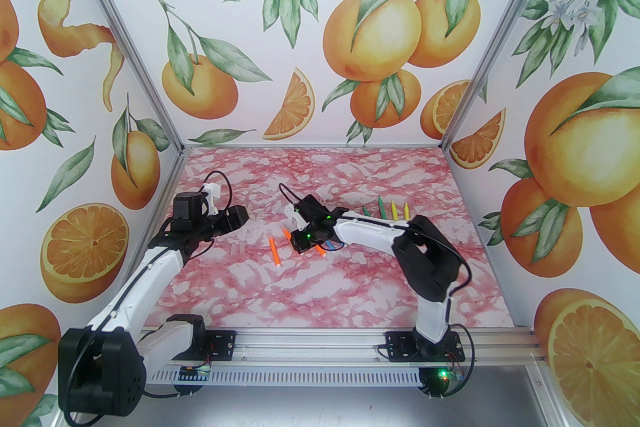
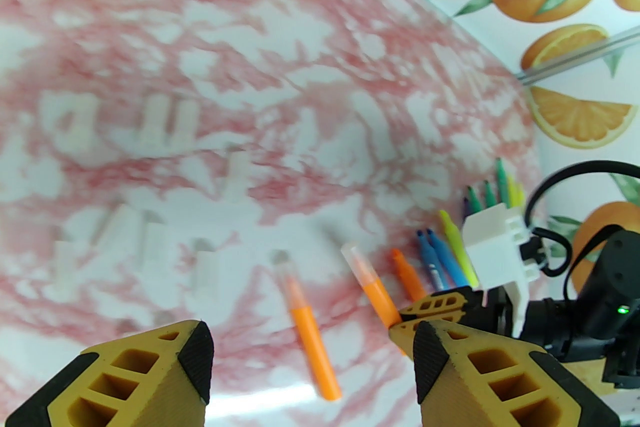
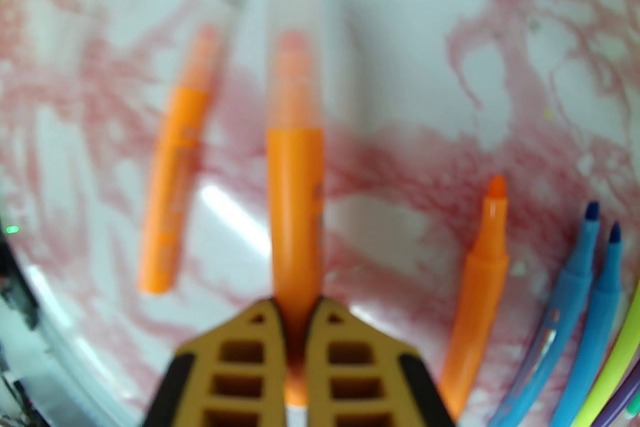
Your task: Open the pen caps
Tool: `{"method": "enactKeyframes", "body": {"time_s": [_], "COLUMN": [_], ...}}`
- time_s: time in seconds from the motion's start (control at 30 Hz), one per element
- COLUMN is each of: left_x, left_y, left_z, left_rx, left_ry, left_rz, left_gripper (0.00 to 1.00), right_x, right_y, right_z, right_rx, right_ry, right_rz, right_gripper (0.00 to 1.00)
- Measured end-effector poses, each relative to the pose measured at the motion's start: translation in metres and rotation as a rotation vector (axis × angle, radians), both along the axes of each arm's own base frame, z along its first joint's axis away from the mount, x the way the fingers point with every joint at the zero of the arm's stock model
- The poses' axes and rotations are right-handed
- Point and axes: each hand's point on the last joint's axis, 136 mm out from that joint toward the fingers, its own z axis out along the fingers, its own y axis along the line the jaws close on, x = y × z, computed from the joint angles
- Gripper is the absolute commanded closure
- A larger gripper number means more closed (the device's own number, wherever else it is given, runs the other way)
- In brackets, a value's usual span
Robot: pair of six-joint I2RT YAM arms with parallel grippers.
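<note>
We note the right tool [image 3: 297,305] clamped on an orange marker [image 3: 295,194]; its frosted, see-through cap [image 3: 294,59] sits fitted, straight ahead of that tool. Left tool [image 2: 307,340] stands open.

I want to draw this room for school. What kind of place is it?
Probably a robot test booth, not a real room. Two robot arms are bolted to a metal rail at the edge of a pink marbled table, walls printed with oranges close it in, and markers lie ready.
</note>
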Motion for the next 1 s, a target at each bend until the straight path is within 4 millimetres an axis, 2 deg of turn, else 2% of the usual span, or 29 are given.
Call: {"method": "enactKeyframes", "body": {"time_s": [0.13,0.3,0.43,0.6,0.63,0.67,0.77,0.9,1.0], "left_x": [0.004,0.006,0.003,0.005,0.005,0.005,0.002,-0.004,-0.008], "left_y": [-0.015,-0.035,-0.043,-0.041,-0.04,-0.039,-0.034,-0.03,-0.029], "left_z": [0.0,0.007,0.006,0.005,0.004,0.003,-0.006,-0.023,-0.036], "left_rx": [-0.083,-0.158,-0.17,-0.159,-0.155,-0.146,-0.11,-0.022,0.048], "left_ry": [0.017,0.014,0.024,0.024,0.024,0.03,0.055,0.107,0.144], "left_rz": [-0.035,-0.084,-0.107,-0.093,-0.088,-0.078,-0.064,-0.07,-0.077], "left_gripper": [0.39,0.43,0.42,0.42,0.42,0.42,0.46,0.49,0.49], "right_x": [-0.003,-0.007,-0.005,0.002,0.001,0.001,0.006,0.004,0.008], "right_y": [0.007,0.014,0.011,0.008,0.007,0.007,0.014,0.014,0.012], "right_z": [0.035,0.053,0.051,0.047,0.046,0.044,0.034,0.018,0.017], "right_rx": [0.121,0.203,0.18,0.113,0.103,0.085,0.064,0.026,0.004], "right_ry": [-0.044,-0.071,-0.077,-0.1,-0.098,-0.099,-0.087,-0.062,-0.061], "right_rz": [0.031,0.063,0.051,0.017,0.012,0.009,-0.016,-0.032,-0.061], "right_gripper": [1.0,1.0,0.95,0.82,0.73,0.71,0.69,0.67,0.63]}}
